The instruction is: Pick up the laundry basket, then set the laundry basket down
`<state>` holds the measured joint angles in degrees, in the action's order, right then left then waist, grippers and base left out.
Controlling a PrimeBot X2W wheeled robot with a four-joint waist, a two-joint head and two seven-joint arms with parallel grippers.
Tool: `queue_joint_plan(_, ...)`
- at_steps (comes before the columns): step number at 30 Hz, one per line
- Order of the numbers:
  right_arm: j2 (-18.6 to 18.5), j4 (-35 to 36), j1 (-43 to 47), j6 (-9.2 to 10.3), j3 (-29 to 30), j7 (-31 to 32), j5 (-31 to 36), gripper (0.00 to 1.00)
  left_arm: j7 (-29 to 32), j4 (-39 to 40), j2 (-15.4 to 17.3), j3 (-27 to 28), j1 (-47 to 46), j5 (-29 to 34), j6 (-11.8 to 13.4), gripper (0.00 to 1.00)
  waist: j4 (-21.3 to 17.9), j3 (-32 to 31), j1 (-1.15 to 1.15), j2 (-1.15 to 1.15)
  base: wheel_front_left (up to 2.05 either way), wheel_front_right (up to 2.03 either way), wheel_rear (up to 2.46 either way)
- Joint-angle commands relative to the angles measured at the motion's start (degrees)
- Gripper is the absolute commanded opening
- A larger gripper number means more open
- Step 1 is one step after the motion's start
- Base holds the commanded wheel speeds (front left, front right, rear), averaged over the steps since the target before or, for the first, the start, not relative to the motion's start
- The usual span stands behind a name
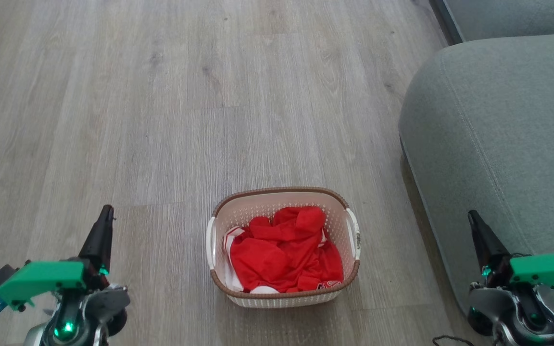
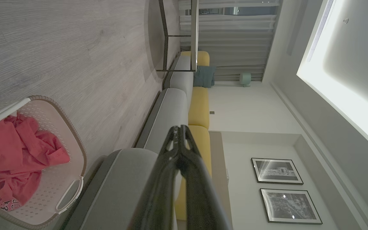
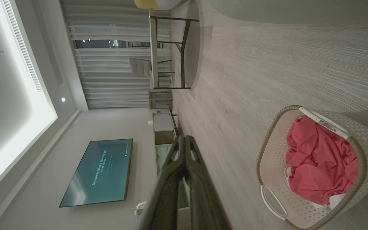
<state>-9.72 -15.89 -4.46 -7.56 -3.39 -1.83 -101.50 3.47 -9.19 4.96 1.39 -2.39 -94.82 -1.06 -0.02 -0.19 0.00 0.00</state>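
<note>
a small cream perforated laundry basket (image 1: 279, 191) with a brown rim is sitting on the pale wood floor (image 1: 161, 96), holding crumpled red clothing (image 1: 282, 250), with a grey sofa (image 1: 498, 144) close on its right. it is looking light and fairly stiff, probably a little slick, so the left handle (image 1: 209, 242) and the right handle (image 1: 354, 233) are seeming the best places to take hold. the left gripper (image 1: 107, 211) and the right gripper (image 1: 473, 216) are hanging well apart from it, one on each side, each with its dark fingers pressed together on nothing.
</note>
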Motion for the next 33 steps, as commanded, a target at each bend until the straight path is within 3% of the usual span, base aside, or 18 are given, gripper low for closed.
queue_joint_plan(1, -1.71, 2.12, -2.81, 0.08, -1.10, -0.40, -0.47, 0.00, 0.34, 1.75, 0.30, 2.33, -3.09, -0.03, -0.38, 0.00, 0.00, 0.00, 0.00, 0.00, 0.00, 0.00, 0.00)
queue_joint_plan(33, -5.50, 3.46, -2.84, 0.08, -5.95, -4.40, -4.75, 0.00, 0.59, 1.82, 0.06, 2.62, -3.09, 0.23, -0.35, 0.00, 0.01, 0.04, 0.00, 0.00, 0.00, 0.00, 0.00)
